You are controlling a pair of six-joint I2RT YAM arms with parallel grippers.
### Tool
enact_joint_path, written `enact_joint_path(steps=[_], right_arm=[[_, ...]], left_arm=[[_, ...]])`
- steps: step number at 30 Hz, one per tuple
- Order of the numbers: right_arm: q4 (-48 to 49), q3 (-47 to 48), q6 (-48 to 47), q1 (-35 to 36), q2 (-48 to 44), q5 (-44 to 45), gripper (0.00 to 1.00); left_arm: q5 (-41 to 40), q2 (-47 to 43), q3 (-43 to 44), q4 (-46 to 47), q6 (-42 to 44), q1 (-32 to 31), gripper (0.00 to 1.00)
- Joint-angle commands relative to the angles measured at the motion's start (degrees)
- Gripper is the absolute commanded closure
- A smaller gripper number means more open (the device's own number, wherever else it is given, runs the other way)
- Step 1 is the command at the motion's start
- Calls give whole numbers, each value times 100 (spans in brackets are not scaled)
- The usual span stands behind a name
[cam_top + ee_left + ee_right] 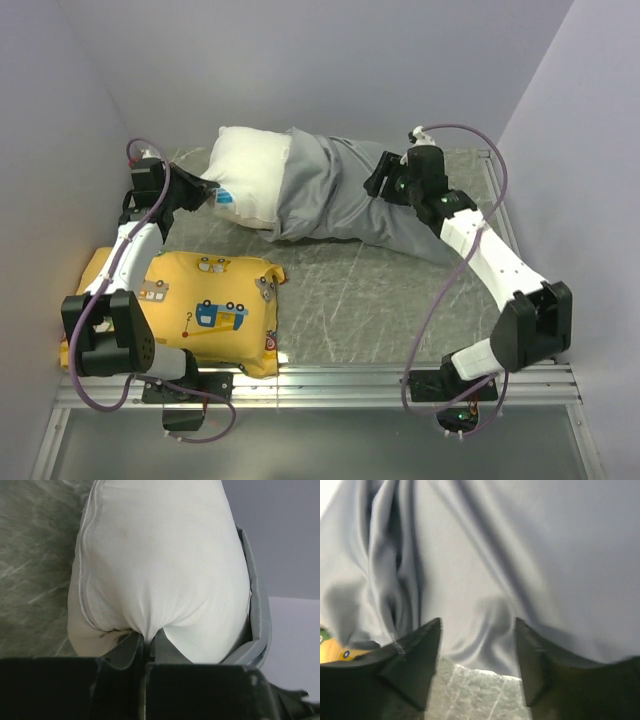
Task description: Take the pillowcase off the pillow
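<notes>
In the top view you see the pillow [248,180] lying at the far side of the table [380,300], its plump white left end bare; the pillowcase [340,205], plain grey and deeply creased, covers only the right part and trails slack towards the right; the left gripper [205,192] sits against the bare end, the right gripper [378,180] over the grey cloth; the yellow cushion [195,300] with vehicle prints lies apart at the near left

In the left wrist view your left gripper [147,647] is pinched tight on a tuck of the pillow [160,565], whose white fabric puckers into the tips; a seam runs up its left side; the pillowcase [257,610] shows as a grey band along the right flank

In the right wrist view your right gripper [477,645] has its fingers spread apart with nothing between them; the pillowcase [510,555] fills the view beyond in smooth, slightly shiny folds, its edge resting on the table [470,690] just past the tips
</notes>
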Motion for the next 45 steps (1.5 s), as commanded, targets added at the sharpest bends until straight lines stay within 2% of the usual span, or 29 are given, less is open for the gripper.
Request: enact_joint_path(steps=[1, 4, 8, 11, 12, 14, 17, 18, 19, 22, 23, 25, 26, 27, 30, 32, 34, 36, 37, 38, 39, 40, 41, 45], right_arm=[[-24, -482, -246, 197, -836, 1134, 28], [91, -1098, -263, 294, -1294, 1424, 24], [4, -1178, -333, 364, -1015, 1566, 24], [74, -1073, -368, 373, -515, 1610, 31], [30, -907, -395, 373, -408, 1610, 38], [21, -792, -482, 364, -267, 1619, 43], [-84, -686, -509, 189, -161, 1776, 74], [-145, -625, -431, 84, -161, 1855, 94], [-259, -616, -387, -265, -179, 1830, 100], [-304, -721, -105, -943, -442, 1628, 100], [-348, -730, -35, -1432, -573, 1619, 100], [-392, -704, 132, -1796, -670, 1575, 100], [-418, -651, 202, -2415, -714, 1505, 100], [-419, -642, 342, -2639, -750, 1356, 100], [-279, -668, 510, -3132, -943, 907, 100], [-234, -598, 467, -3090, -1057, 601, 100], [-208, -537, 335, -2783, -1119, 459, 100], [-251, -484, 73, -2423, -1242, 555, 81], [-225, -527, -16, -1969, -1329, 625, 72], [-216, -571, -95, -1669, -1556, 739, 52], [-225, -650, -253, -1405, -1663, 1027, 45], [-225, -703, -324, -845, -1777, 1091, 40], [-234, -773, -368, -587, -1952, 1187, 33], [-260, -1054, -422, 521, -2244, 1487, 25]], left_arm=[[-406, -290, 262, 266, 260, 41, 99], [-310, -343, 271, 292, 243, 41, 100], [-204, -273, 349, 362, 216, 15, 99], [-178, -211, 542, 301, 225, 15, 100], [-169, -203, 578, 275, 242, 15, 100], [-169, -185, 709, 240, 269, 24, 99], [-169, -115, 920, 134, 330, 33, 100], [-204, -106, 973, 99, 374, 85, 100], [-213, -89, 1026, 12, 383, 137, 100], [15, -45, 1210, -41, 330, 646, 100], [94, -18, 1324, -68, 304, 1100, 100], [419, -44, 1343, 2, 102, 1603, 100], [481, -79, 1317, 19, 58, 2006, 100], [481, -88, 1308, -6, 66, 2167, 100], [332, -150, 1238, -86, 145, 2361, 99], [481, -211, 941, 203, 84, 2248, 100], [289, -203, 895, 178, 198, 1897, 99], [236, -203, 833, 160, 286, 1589, 99], [200, -237, 790, 160, 295, 1527, 99], [131, -273, 702, 186, 295, 1483, 99], [121, -299, 649, 204, 295, 1387, 99], [104, -351, 622, 204, 295, 1360, 100], [43, -361, 605, 187, 321, 1281, 100], [-46, -440, 587, 134, 400, 1131, 100]])
